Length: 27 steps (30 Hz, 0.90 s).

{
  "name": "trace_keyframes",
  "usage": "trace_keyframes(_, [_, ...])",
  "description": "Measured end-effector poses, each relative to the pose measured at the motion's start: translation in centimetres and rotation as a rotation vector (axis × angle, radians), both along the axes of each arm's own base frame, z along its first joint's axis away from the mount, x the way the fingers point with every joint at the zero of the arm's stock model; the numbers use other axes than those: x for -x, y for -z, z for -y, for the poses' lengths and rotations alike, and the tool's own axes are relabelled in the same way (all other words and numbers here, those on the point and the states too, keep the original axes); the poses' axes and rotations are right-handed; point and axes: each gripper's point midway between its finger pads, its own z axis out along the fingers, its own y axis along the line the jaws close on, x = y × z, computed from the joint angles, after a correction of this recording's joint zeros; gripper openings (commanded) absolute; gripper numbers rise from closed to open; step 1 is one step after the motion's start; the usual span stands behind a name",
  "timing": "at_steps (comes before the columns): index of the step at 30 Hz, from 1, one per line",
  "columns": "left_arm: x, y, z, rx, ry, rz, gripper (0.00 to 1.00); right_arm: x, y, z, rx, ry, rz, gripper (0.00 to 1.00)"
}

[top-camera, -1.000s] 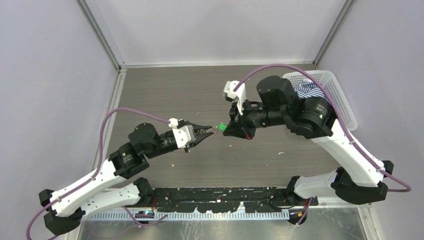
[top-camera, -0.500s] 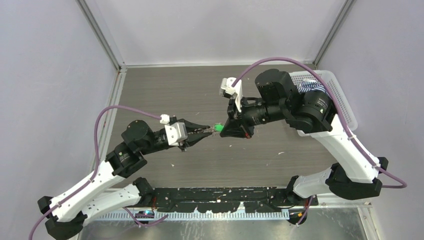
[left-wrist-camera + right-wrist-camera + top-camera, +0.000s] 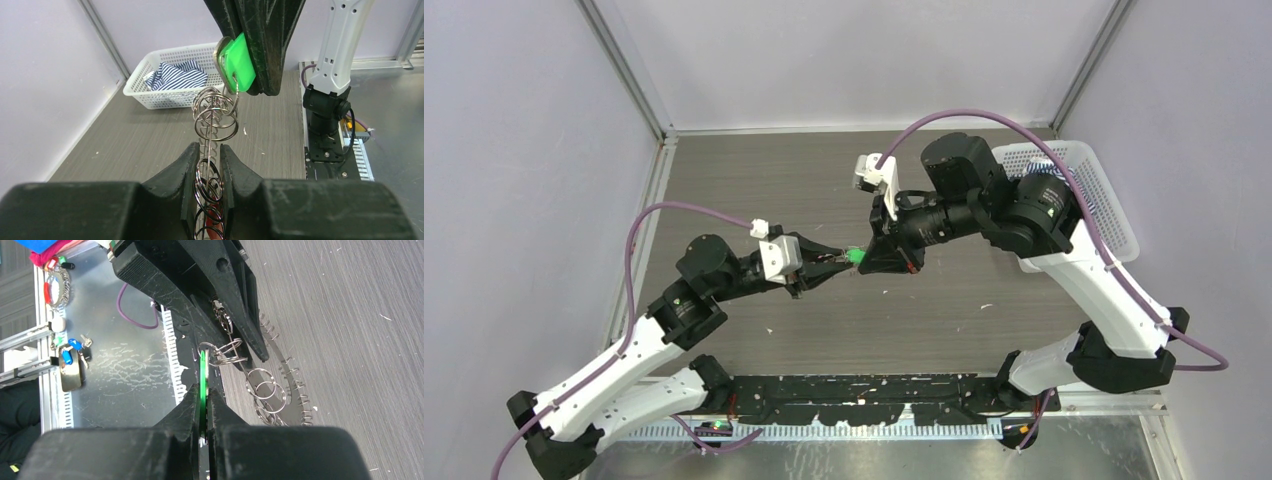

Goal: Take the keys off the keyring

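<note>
A key with a bright green head (image 3: 856, 256) hangs in the air over the middle of the table, between my two grippers. My right gripper (image 3: 864, 257) is shut on it; in the right wrist view the green head (image 3: 202, 375) stands edge-on between the jaws of the right gripper (image 3: 201, 390). A cluster of thin silvery wire rings, the keyring (image 3: 215, 112), runs from the green key (image 3: 239, 62) down into my left gripper (image 3: 206, 150), which is shut on the rings. The left gripper (image 3: 832, 262) points right, tip to tip with the right one. More rings (image 3: 267, 392) dangle below.
A white basket (image 3: 1114, 215) holding a striped cloth (image 3: 175, 75) stands at the table's back right. The right arm's base (image 3: 327, 115) is at the near edge. Off the table, a metal shelf holds spare keys and tags (image 3: 67, 352).
Both arms have shifted slightly left together, the right arm's elbow rising. Both grips have held and the green key sits a little further left.
</note>
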Motion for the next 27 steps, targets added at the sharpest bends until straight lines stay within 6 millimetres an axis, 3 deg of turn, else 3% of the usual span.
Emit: trace_keyframes(27, [1.0,0.3,-0.1,0.03,0.055,0.025,0.0,-2.6,0.5,0.1,0.039,0.129,0.048,0.01])
